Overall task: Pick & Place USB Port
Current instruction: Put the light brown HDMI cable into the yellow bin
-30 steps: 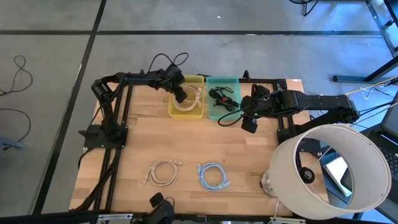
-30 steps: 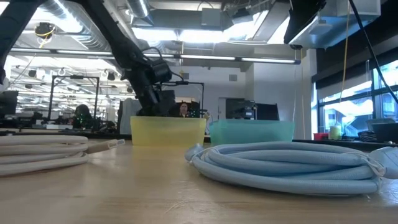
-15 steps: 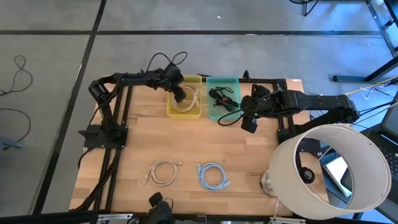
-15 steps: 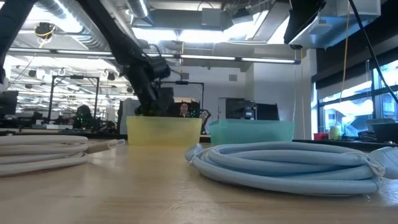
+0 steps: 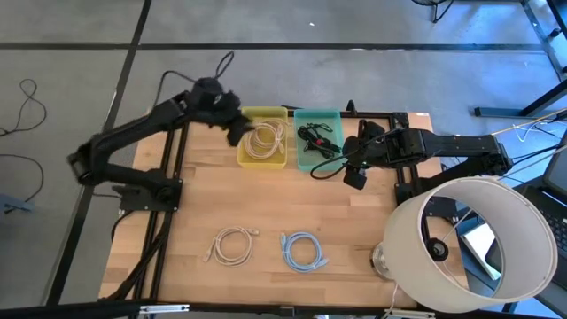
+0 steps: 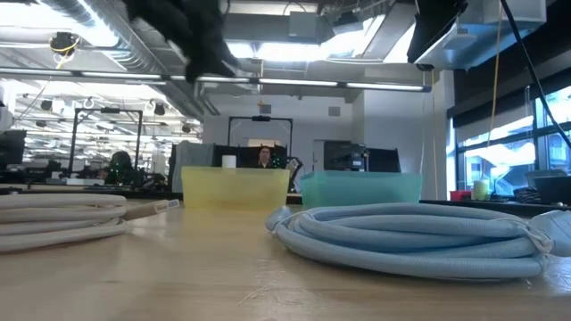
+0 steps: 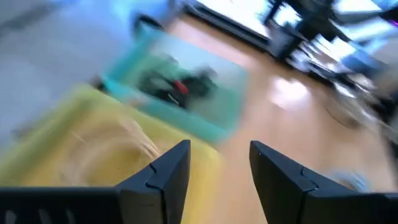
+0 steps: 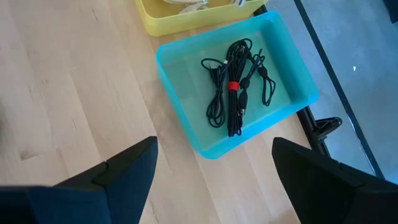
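Left gripper (image 5: 236, 133) hangs over the far-left corner of the yellow plastic bin (image 5: 264, 158), fingers (image 7: 166, 171) spread and empty. The coiled beige cable (image 5: 268, 139) lies inside that bin. Right gripper (image 5: 355, 177) waits, fingers apart, just right of the teal plastic bin (image 8: 286, 62) holding a black cable bundle (image 8: 235, 86).

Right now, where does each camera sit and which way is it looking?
High view: overhead, straight down on the table; both arms show.
Low view: table height, looking across the blue cable at the bins.
Left wrist view: above the yellow bin; open left tool.
Right wrist view: above the teal bin; open right tool.
All four views share both bins.
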`<action>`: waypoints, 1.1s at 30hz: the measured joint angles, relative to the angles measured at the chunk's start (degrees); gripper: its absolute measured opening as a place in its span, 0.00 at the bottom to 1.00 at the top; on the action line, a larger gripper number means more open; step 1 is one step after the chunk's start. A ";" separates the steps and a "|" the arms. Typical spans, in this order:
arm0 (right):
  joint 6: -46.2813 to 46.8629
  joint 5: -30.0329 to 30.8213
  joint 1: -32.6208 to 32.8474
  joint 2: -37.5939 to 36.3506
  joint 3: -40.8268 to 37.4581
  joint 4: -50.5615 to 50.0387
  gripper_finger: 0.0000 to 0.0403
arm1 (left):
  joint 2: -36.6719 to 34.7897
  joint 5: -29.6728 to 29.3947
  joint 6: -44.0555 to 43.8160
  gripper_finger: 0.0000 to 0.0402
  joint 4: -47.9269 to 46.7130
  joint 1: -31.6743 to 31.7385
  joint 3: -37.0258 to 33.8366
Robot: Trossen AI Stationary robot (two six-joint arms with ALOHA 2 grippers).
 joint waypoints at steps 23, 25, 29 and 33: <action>-27.39 7.96 24.10 -37.24 -41.39 67.51 0.80 | -25.79 -39.11 -25.47 0.39 1.03 -54.00 -22.75; -40.12 7.93 23.28 -37.34 -46.16 82.44 0.80 | -25.48 -39.23 -24.39 0.39 4.20 -54.76 -23.64; -49.31 7.84 18.53 -37.77 -53.42 96.55 0.80 | -24.48 -40.55 -23.62 0.39 5.93 -55.48 -23.69; -45.85 8.05 14.00 -38.64 -58.17 93.90 0.80 | -23.37 -41.62 -22.24 0.39 5.91 -55.57 -23.69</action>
